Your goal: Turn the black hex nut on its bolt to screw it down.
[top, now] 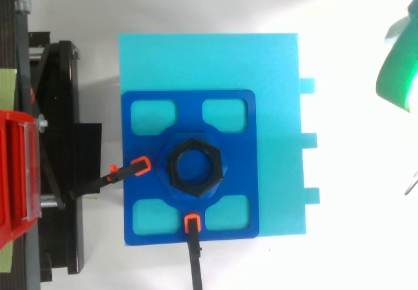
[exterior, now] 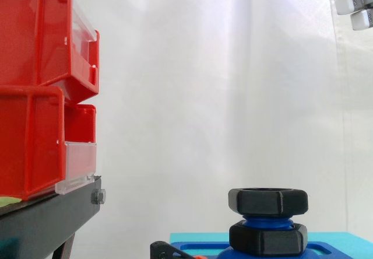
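The black hex nut (exterior: 267,201) sits high on the blue bolt (exterior: 267,220). A short band of thread shows between it and a second black nut (exterior: 267,239) near the bolt's foot. From above, the nut lies at the middle of the blue fixture plate (top: 151,176), which rests on a cyan block (top: 274,74). The hand (exterior: 351,2) hangs high and to the right, well apart from the nut and touching nothing of the task. How far open it is cannot be told. The whole approach seems yet to be made. If the hand comes down off-centre, it would likely shove the nut sideways rather than turn it, loading the bolt against the two orange-tipped clamps (top: 140,166) that seem to pin the plate. A light hold on the flats could slip. Turning the wrong way would back the nut up off the thread.
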Available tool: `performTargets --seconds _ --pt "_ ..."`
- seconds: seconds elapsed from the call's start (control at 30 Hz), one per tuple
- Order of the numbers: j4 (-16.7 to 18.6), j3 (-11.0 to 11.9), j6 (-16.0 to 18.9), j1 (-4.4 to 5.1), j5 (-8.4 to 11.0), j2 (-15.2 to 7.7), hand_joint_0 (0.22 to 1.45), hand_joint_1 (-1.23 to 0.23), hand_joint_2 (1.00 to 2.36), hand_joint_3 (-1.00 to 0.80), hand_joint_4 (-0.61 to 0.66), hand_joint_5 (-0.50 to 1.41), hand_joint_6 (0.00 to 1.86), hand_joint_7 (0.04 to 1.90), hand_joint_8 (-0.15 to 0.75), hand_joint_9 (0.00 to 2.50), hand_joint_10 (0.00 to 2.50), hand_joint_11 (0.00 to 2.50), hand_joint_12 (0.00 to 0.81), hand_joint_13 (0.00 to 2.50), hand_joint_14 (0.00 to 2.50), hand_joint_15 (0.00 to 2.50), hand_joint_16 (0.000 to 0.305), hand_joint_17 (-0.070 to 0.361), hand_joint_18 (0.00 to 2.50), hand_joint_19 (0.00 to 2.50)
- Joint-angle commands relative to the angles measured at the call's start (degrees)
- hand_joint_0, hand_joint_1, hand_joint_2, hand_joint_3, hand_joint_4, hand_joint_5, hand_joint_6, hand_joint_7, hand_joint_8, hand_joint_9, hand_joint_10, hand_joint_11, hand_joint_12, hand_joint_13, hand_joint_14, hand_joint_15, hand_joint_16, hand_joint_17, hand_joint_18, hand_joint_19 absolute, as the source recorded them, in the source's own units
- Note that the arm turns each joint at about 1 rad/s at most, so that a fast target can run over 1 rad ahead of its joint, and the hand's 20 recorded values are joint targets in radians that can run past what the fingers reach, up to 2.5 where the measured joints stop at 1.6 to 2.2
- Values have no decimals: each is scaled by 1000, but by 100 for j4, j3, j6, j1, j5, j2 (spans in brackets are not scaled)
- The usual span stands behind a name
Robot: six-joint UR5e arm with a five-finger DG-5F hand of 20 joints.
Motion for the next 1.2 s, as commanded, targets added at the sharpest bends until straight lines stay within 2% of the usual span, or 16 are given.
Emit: performTargets --seconds 0.0,0.23,0.33,0.37,0.43,0.53,0.67,0.73,0.77,0.87,0.97,1.0,1.1,1.13,1.17 --pt "22 6 9 40 127 8 522 -602 1000 -500 165 -180 502 689 228 641 3 75 294 491 0 0 56 126 437 176" --pt "-57 -3 -149 119 197 -10 522 -597 1000 -500 166 -174 502 694 236 661 3 81 294 507 0 0 56 125 461 200" --pt "-48 6 -342 181 399 -10 521 -596 1000 -500 166 -174 502 698 235 636 3 82 295 508 0 0 55 125 470 202" --pt "-40 6 -500 225 531 -19 521 -594 1000 -500 167 -174 502 697 236 626 1 74 295 509 0 0 55 125 470 202" --pt "-5 6 -676 286 654 -80 519 -592 1000 -500 165 -175 502 712 231 557 0 58 298 506 0 0 55 125 474 213" --pt "66 6 -834 330 698 -186 518 -592 1000 -500 164 -176 502 733 232 524 0 50 299 501 0 0 56 125 470 223" --pt "294 15 -949 409 707 -467 518 -591 1000 -500 165 -164 503 798 235 521 2 60 301 496 0 0 56 125 469 222" --pt "444 76 -993 436 724 -634 517 -590 1000 -500 172 -158 503 837 233 518 0 53 300 492 0 0 56 125 469 223" --pt "496 208 -1063 462 724 -731 517 -590 1000 -500 175 -157 503 839 234 516 2 54 301 492 0 0 55 125 469 224" --pt "461 375 -1177 471 716 -880 515 -588 1000 -500 184 -153 503 873 237 525 0 61 300 493 0 0 56 125 469 229" --pt "294 656 -1450 480 698 -1205 516 -586 1000 -500 189 -150 503 884 237 525 0 63 300 491 0 0 56 125 468 229" --pt "277 683 -1520 480 689 -1328 515 -585 1000 -500 188 -147 503 886 238 525 0 58 299 490 0 0 56 125 469 230" --pt "303 691 -1590 480 681 -1407 513 -580 1000 -500 195 -143 503 904 237 525 1 63 300 491 0 0 56 125 468 232" --pt "338 691 -1678 488 681 -1451 513 -579 1000 -500 192 -141 503 906 240 527 0 56 300 491 0 0 56 125 468 229" --pt "452 700 -1915 497 681 -1495 513 -579 1000 -500 192 -141 503 909 240 527 0 57 301 491 0 0 56 126 470 229"
